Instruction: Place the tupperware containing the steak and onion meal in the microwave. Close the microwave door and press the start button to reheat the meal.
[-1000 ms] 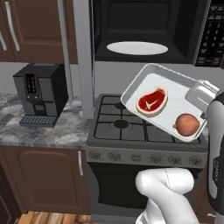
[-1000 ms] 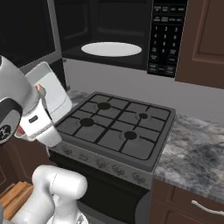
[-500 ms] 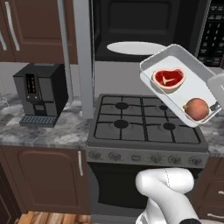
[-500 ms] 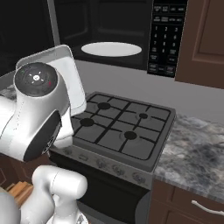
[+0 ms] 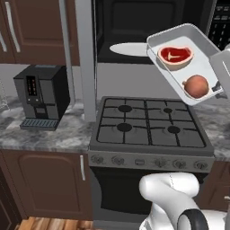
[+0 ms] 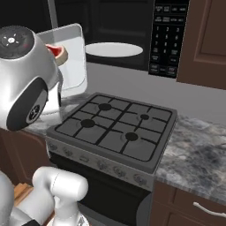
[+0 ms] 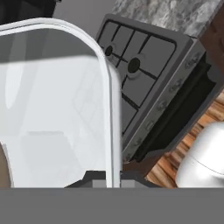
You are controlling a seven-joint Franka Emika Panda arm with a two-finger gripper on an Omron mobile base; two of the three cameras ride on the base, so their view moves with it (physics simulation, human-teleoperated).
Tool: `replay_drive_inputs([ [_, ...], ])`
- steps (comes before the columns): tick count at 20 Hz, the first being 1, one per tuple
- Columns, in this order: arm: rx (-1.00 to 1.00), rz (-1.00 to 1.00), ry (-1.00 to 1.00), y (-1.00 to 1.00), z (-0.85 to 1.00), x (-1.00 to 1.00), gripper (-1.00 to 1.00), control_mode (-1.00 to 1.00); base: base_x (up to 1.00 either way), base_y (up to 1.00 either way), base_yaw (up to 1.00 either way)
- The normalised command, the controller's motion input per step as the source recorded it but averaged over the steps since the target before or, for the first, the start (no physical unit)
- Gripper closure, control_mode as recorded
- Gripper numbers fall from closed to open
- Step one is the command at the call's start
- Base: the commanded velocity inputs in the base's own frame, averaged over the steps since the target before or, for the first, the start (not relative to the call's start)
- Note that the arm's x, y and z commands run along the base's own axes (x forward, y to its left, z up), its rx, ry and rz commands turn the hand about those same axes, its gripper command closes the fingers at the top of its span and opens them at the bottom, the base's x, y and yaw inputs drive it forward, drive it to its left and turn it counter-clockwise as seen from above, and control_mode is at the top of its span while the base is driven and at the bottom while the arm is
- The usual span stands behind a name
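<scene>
The tupperware (image 5: pixel 185 60) hangs tilted in the air above the stove's right side, level with the microwave (image 5: pixel 148 27) cavity and just in front of it. In it lie the red steak (image 5: pixel 175 55) and, lower, the round brown onion (image 5: pixel 196 86). My gripper (image 5: pixel 219 83) is shut on the tray's right rim at the picture's edge. From the right base view the tupperware (image 6: pixel 73 57) is half hidden behind my arm, and only an edge of the steak (image 6: pixel 56 51) peeks out. The microwave door (image 5: pixel 85 58) stands open at the left, edge-on. The white turntable (image 6: pixel 114 49) lies bare. Along the hand view runs the tupperware rim (image 7: pixel 109 87).
A black gas stove (image 5: pixel 150 128) sits below the tray, with speckled stone counter (image 6: pixel 198 150) on either side. A black coffee machine (image 5: pixel 41 96) stands at the left. The keypad strip (image 6: pixel 167 39) is right of the cavity. Brown cabinets (image 5: pixel 31 31) flank the microwave.
The tupperware has risen from just over the stove's right burners to the height of the microwave cavity, moving up and back with the gripper. The steak and the onion stayed in it.
</scene>
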Motion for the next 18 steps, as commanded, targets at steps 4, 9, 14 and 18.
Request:
replay_drive_inputs([
  [4,0.0,-0.1,0.08,0.0,0.23,0.36,1.0,-1.0,0.0,0.0,0.0],
  [9,0.0,-0.08,0.03,0.0,0.0,0.48,1.0,-1.0,0.0,0.0,0.0],
  [14,0.0,-0.05,0.0,0.04,0.0,0.52,1.0,-1.0,0.0,0.0,0.0],
  [18,0.0,-0.04,0.0,0.06,0.0,0.58,1.0,-1.0,0.0,0.0,0.0],
])
